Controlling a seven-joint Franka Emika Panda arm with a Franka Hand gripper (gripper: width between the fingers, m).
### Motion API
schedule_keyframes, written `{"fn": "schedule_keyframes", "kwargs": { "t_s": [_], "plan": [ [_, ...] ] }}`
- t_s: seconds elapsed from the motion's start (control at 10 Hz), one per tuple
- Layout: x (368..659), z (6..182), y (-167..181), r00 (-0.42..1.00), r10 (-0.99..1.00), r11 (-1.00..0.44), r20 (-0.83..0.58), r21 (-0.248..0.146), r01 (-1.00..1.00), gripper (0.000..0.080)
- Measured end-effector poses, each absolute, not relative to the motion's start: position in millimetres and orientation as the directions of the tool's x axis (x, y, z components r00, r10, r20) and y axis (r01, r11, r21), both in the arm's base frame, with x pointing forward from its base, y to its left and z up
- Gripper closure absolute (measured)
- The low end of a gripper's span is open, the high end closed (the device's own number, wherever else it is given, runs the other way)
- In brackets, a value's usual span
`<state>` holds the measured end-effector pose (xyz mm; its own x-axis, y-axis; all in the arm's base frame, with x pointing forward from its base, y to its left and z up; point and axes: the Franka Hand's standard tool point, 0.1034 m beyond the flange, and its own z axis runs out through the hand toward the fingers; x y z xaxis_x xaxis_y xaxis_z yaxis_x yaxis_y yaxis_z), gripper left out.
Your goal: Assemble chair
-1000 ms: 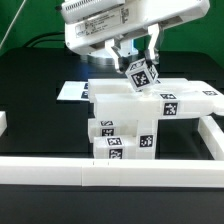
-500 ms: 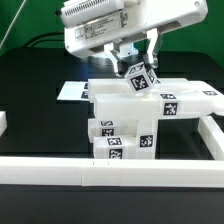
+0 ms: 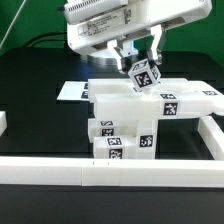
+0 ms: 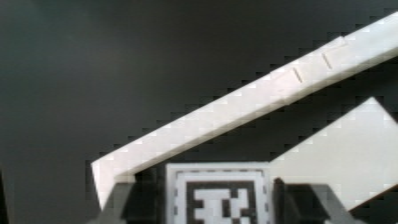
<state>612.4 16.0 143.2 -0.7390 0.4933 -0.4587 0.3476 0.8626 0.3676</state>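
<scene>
My gripper (image 3: 141, 70) hangs just over the chair's back frame and is shut on a small white tagged nut block (image 3: 144, 76), which is tilted. The frame rests on stacked white tagged parts (image 3: 120, 135) near the front rail. In the wrist view the same nut block (image 4: 221, 192) shows its tag between the two dark fingers (image 4: 121, 200). I cannot tell whether the block touches the frame.
White border rails run along the front (image 3: 110, 172) and down the exterior view's right (image 3: 214, 135). The marker board (image 3: 72, 91) lies flat behind the stack on the exterior view's left. A rail (image 4: 249, 100) crosses the wrist view diagonally.
The gripper and the held nut block have barely moved. The stacked parts have not moved.
</scene>
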Motion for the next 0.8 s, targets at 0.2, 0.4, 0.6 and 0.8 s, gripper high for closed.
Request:
{"fn": "schedule_keyframes", "kwargs": {
  "t_s": [0.2,0.4,0.6,0.8],
  "plan": [
    [611.9,141.3,15.5,-0.74,0.494,0.862,-0.456,0.367,0.35,0.0518],
    [608.2,141.6,15.7,-0.739,0.498,0.858,-0.454,0.385,0.341,0.0518],
    [607.3,142.7,15.2,-0.738,0.498,0.856,-0.455,0.392,0.337,0.0518],
    [603.7,138.4,16.0,-0.742,0.499,0.855,-0.446,0.393,0.339,0.0518]
  ]
}}
